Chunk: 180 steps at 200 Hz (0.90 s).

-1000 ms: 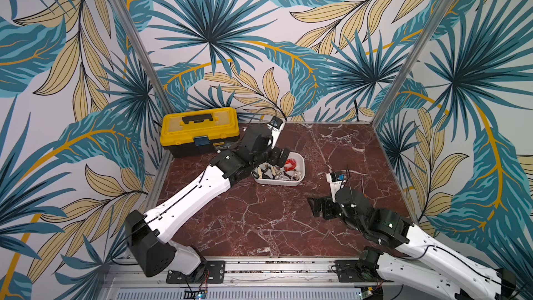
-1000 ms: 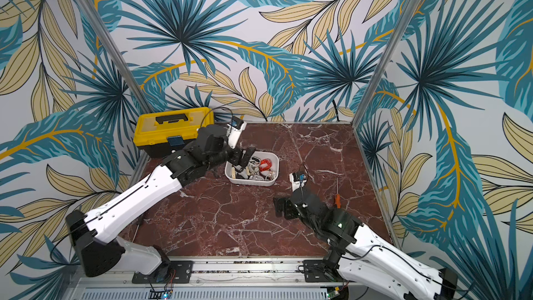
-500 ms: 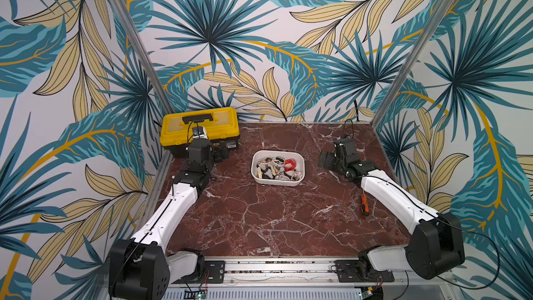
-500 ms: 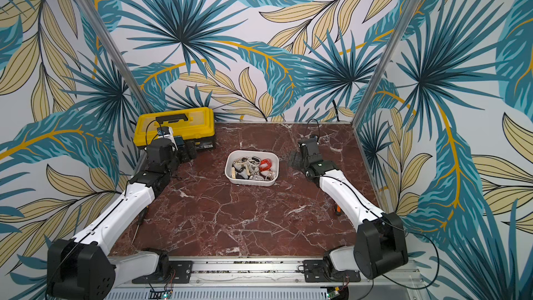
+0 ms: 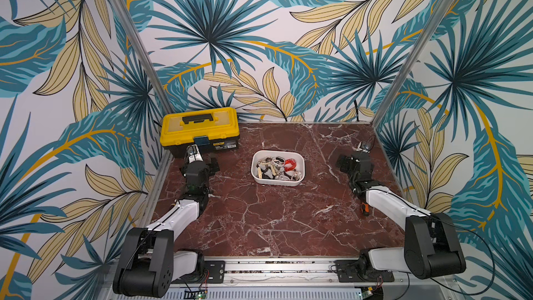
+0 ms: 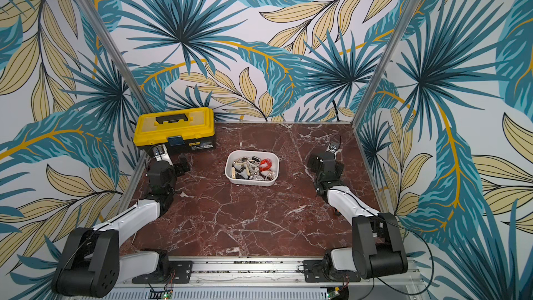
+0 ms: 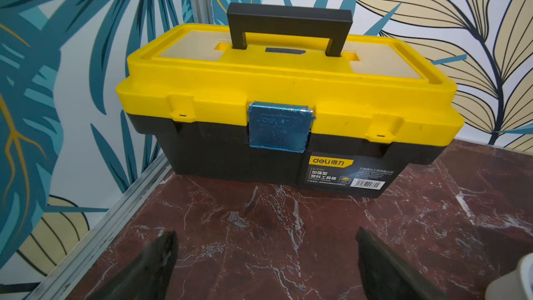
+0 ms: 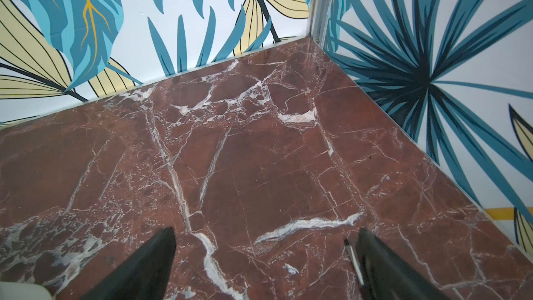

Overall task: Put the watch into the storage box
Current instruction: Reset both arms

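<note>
The storage box, a shallow white tub, sits mid-table in both top views. Several watches lie heaped in it, among them a red watch. My left gripper is well left of the box, well above the marble. It faces the toolbox, jaws open and empty. My right gripper is well right of the box, pointing at the back right corner. It is open too, with nothing between its fingers.
A yellow-lidded black toolbox stands closed in the back left corner. An orange-handled screwdriver lies under the right forearm. A thin metal shaft lies beside one right finger. Walls close three sides.
A second ago the left gripper was over the box and the right arm lay low at the front. Both have drawn back to the sides and the left is still moving, the right nearly still.
</note>
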Motion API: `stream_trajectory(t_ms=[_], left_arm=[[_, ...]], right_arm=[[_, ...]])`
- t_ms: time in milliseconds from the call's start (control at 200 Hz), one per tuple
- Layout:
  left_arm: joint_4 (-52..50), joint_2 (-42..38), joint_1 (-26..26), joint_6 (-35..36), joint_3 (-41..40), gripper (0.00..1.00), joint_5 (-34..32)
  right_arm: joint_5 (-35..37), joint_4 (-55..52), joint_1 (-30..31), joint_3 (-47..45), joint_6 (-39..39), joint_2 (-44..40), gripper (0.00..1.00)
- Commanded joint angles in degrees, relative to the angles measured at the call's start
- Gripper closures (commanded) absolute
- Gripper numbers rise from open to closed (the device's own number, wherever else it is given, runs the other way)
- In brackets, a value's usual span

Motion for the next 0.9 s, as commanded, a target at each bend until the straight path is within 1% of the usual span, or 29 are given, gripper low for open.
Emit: stream_trajectory(t_ms=[0, 105, 180, 225, 336, 386, 426, 456, 496, 541, 596, 626, 661, 731, 776, 796, 856, 896], left_arm=[[10.62, 0.66, 0.75, 6.08, -3.61, 0.0, 1.35], [17.44, 1.75, 0.68, 6.78, -8.34, 0.0, 2.56], [23.8, 3.52, 0.72, 7.25, -11.39, 0.0, 4.12], [27.95, 5.85, 0.74, 7.97, -12.95, 0.0, 4.74], [44.08, 14.17, 0.79, 8.23, -16.06, 0.0, 4.64], [48.1, 19.22, 0.81, 8.53, -16.13, 0.0, 5.35], [49.77, 21.46, 0.81, 9.25, -15.24, 0.0, 6.41], [48.7, 20.69, 0.76, 9.24, -14.83, 0.0, 6.89], [42.11, 18.31, 0.83, 8.39, -13.95, 0.0, 6.2], [38.48, 17.09, 1.06, 7.79, -12.97, 0.0, 5.42], [38.04, 17.76, 1.13, 8.01, -12.08, 0.0, 6.2], [39.44, 18.85, 1.17, 8.44, -11.88, 0.0, 6.89], [40.86, 19.34, 1.13, 8.81, -11.94, 0.0, 7.43], [38.09, 18.09, 1.36, 8.19, -11.74, 0.0, 7.66], [38.79, 18.77, 1.54, 8.48, -11.37, 0.0, 8.09], [38.53, 18.76, 1.55, 8.54, -11.15, 0.0, 8.25], [34.48, 17.93, 1.63, 8.43, -9.82, 0.0, 9.34], [32.85, 18.08, 1.78, 8.8, -8.72, 0.0, 9.85]], right_arm=[[0.48, 6.89, 0.33, -1.95, -4.02, -1.03, 0.0], [-0.8, 11.31, 1.23, -5.67, -5.5, -3.59, 0.0], [-1.67, 13.65, 3.24, -8.18, -8.56, -5.42, 0.0], [-0.48, 14.11, 4.65, -9.26, -10.42, -6.49, 0.0], [3.26, 15.0, 6.56, -11.97, -12.48, -8.82, 0.0], [4.91, 16.69, 6.84, -14.05, -13.11, -9.53, 0.0], [5.77, 18.9, 6.8, -16.12, -12.82, -9.85, 0.0], [5.86, 21.31, 6.88, -17.73, -12.85, -10.02, 0.0], [6.02, 24.94, 6.94, -19.81, -12.93, -9.65, 0.0], [6.9, 29.76, 6.93, -21.61, -13.66, -8.11, 0.0], [8.85, 36.37, 6.94, -22.69, -15.75, -4.74, 0.0], [8.2, 38.38, 6.89, -22.6, -16.56, -3.29, 0.0], [7.3, 38.06, 6.68, -21.43, -15.88, -1.63, 0.0], [5.62, 37.16, 6.85, -18.44, -16.81, 3.33, 0.01], [5.62, 40.92, 6.68, -17.94, -18.15, 6.55, 0.01], [5.61, 40.51, 6.59, -17.68, -18.23, 6.55, 0.0], [4.88, 33.53, 5.94, -16.31, -15.45, 4.16, 0.0], [3.28, 32.64, 4.72, -15.51, -14.56, 4.76, 0.0]])
